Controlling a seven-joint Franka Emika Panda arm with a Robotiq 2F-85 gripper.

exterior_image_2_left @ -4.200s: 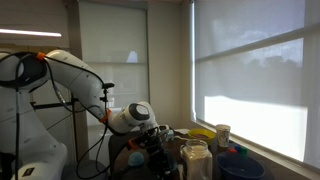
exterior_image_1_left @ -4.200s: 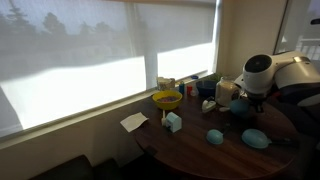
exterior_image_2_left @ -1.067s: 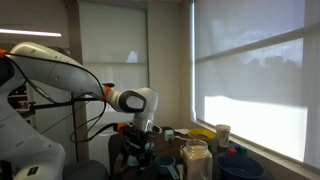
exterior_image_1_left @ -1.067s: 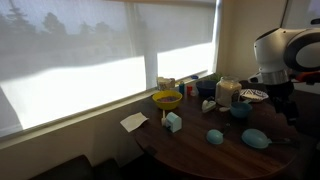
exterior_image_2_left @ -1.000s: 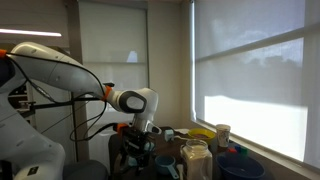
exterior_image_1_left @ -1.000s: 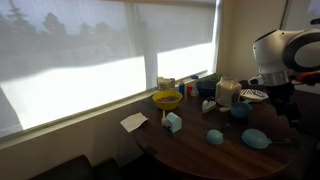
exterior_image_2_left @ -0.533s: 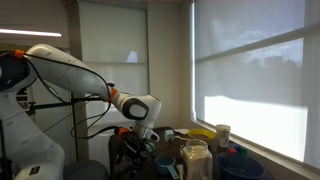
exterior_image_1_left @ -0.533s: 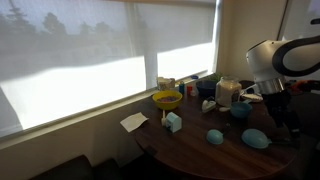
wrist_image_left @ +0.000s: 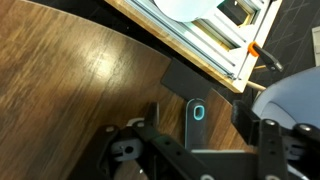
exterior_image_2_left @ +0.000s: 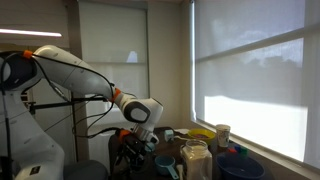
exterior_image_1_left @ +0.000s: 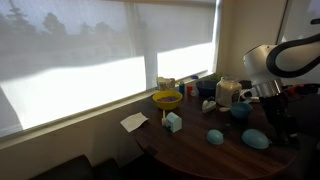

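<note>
In the wrist view my gripper (wrist_image_left: 200, 118) points down at a brown wooden table (wrist_image_left: 70, 90). A slim dark pan handle with a teal-rimmed hole stands between the jaws. The dark fingers (wrist_image_left: 155, 122) stand apart on either side of it, with gaps showing, so the gripper is open. In an exterior view the arm (exterior_image_1_left: 265, 62) bends low over the far right side of the round table (exterior_image_1_left: 190, 150). In an exterior view the gripper (exterior_image_2_left: 148, 140) hangs just above the tabletop.
A white rack holding a plate (wrist_image_left: 205, 25) lies past the table edge, and a white rounded object (wrist_image_left: 295, 95) is close on the right. On the table stand a yellow bowl (exterior_image_1_left: 167, 99), a jar (exterior_image_1_left: 226, 92), a blue bowl (exterior_image_1_left: 208, 86) and pale blue items (exterior_image_1_left: 215, 136).
The arm has shifted far sideways over the last few seconds.
</note>
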